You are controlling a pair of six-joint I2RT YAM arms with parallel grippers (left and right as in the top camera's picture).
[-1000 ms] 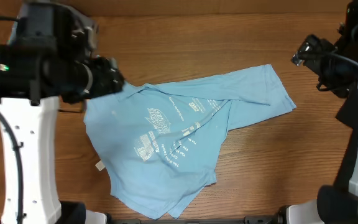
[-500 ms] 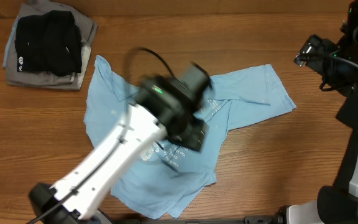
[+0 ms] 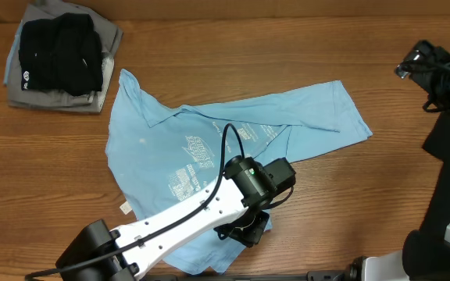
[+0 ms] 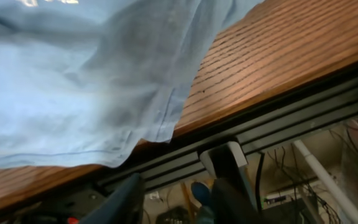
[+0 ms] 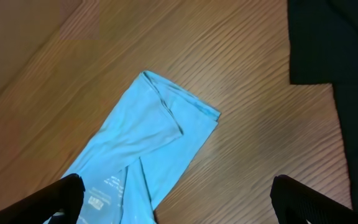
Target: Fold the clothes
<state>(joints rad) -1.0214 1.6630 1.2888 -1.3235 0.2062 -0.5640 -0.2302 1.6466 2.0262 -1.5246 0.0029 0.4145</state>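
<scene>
Garments numbered three groups: one light blue T-shirt [image 3: 162,156] lay rumpled mid-desk [image 3: 287,47], one stack of folded black and grey garments [image 3: 57,58] sat at the far left corner, and one black garment lay at the right edge. The left arm [image 3: 186,215] reached low over the shirt's near hem, with the left end effector [image 4: 179,202] partly open and empty. The right end effector [image 5: 179,199] hung wide open and empty.

Soft, even light; T-shirt [image 4: 73,81] blurred close up in left wrist view.

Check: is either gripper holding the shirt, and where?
Nothing held. Left gripper open at the T-shirt hem, no fabric in its jaws; right gripper open, clear of it.
</scene>
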